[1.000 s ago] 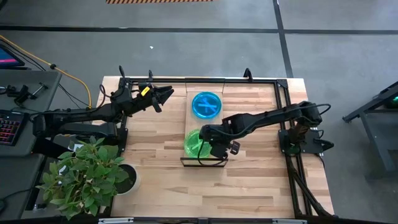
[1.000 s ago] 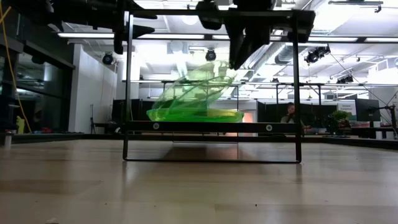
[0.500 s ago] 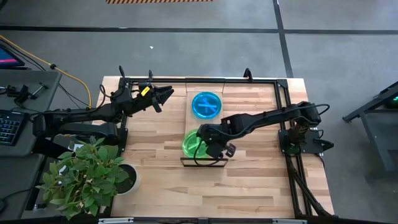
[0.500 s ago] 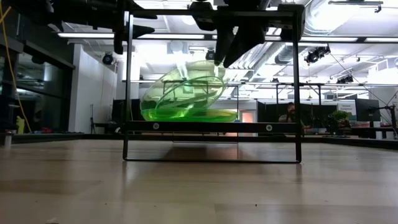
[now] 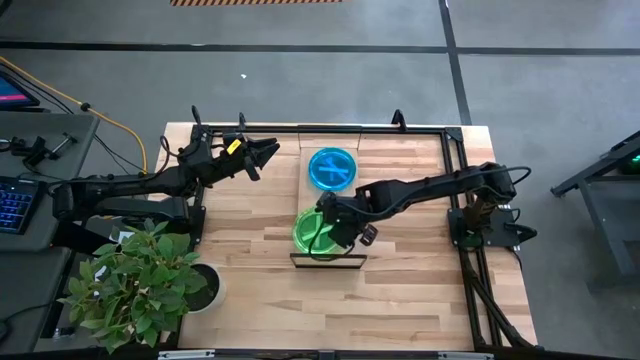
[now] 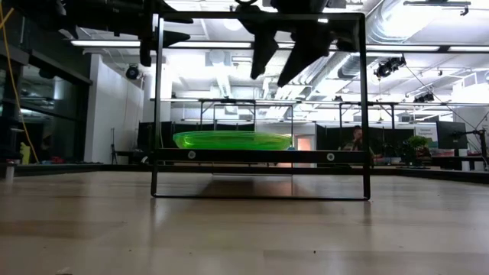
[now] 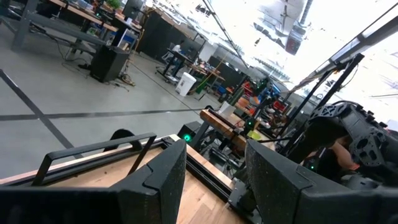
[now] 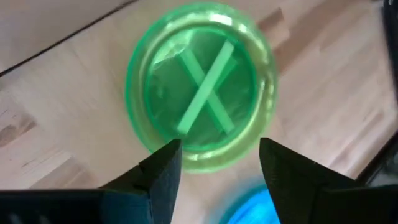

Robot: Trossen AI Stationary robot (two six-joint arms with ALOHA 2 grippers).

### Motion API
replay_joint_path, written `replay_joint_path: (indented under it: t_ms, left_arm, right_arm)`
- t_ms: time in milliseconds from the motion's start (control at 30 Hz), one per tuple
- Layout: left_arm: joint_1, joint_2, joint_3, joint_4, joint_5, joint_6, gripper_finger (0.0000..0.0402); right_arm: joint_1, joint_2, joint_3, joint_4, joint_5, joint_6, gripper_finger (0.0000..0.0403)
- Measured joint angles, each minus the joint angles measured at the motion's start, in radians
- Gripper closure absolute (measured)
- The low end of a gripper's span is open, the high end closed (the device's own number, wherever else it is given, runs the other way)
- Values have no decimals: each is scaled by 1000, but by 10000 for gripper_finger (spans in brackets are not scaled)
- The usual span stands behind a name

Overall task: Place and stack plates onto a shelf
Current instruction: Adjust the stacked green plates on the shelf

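A stack of lime-green plates (image 5: 312, 231) (image 8: 202, 106) lies flat on the near end of the shelf (image 5: 318, 199), their stripes crossing. In the low view the green stack (image 6: 233, 140) rests level on the shelf's board (image 6: 260, 156). Cyan-blue plates (image 5: 331, 168) lie on the shelf's far end. My right gripper (image 5: 338, 226) (image 6: 279, 65) hangs open just above the green stack, clear of it. My left gripper (image 5: 265, 152) (image 7: 214, 180) stands open in the air over the table's far left, with nothing between its fingers.
A potted plant (image 5: 140, 285) stands at the table's near left corner. Black frame rails (image 5: 455, 160) run along the table's far and right edges. A side desk with a keyboard (image 5: 15, 205) is to the left. A person (image 6: 355, 139) sits far back in the room.
My right gripper has opened and let go of a green plate that it held tilted, one edge on the stack. The plate has dropped flat onto the green stack. The gripper has risen slightly above it.
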Motion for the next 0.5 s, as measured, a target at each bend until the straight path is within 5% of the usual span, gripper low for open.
replay_joint_path:
  t_ms: [267, 500]
  left_arm:
    - [0, 0, 0, -45, 0, 0, 245]
    - [0, 0, 0, -104, 44, 37, 245]
  right_arm:
    - [-79, -15, 36, -281, -59, 351, 230]
    - [-163, -189, -246, -272, -140, 643, 379]
